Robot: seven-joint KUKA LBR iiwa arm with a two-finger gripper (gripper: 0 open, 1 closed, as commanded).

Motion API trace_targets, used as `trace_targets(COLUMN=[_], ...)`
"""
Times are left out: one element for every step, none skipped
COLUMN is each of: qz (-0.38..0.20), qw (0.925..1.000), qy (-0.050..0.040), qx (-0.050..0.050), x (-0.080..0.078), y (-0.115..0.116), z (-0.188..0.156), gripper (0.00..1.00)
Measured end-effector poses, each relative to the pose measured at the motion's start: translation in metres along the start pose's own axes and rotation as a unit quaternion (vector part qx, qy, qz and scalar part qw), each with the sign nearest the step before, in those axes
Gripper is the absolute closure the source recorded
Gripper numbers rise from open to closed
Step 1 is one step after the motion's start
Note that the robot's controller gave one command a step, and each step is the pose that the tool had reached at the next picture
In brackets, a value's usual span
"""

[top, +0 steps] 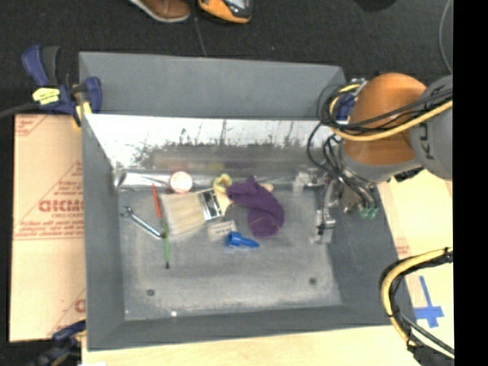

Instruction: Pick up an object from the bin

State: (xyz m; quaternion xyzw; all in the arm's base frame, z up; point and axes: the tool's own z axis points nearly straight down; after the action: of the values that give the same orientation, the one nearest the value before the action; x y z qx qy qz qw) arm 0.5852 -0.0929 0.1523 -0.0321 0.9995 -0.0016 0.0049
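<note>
Nothing is lifted yet. The purple cloth (258,204) lies mid-bin (244,280) with a small blue piece (242,241) just near of it. The end effector (323,223) hangs to their right over bare floor. I cannot tell how open it is, and I see nothing in it. The whole grasp remains.

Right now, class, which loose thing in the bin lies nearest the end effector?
The purple soft lump mid-bin; the blue piece and white cap lie farther left of the end effector.
</note>
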Motion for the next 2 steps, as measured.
trace_targets(qz=[0.002, -0.051], qw=[1.0, 0.9987], qy=[0.0001, 0.0018], qx=[0.0, -0.002], x=[-0.026, -0.057], y=[0.026, 0.088], z=[0.007, 0.042], gripper=[0.0, 0.0])
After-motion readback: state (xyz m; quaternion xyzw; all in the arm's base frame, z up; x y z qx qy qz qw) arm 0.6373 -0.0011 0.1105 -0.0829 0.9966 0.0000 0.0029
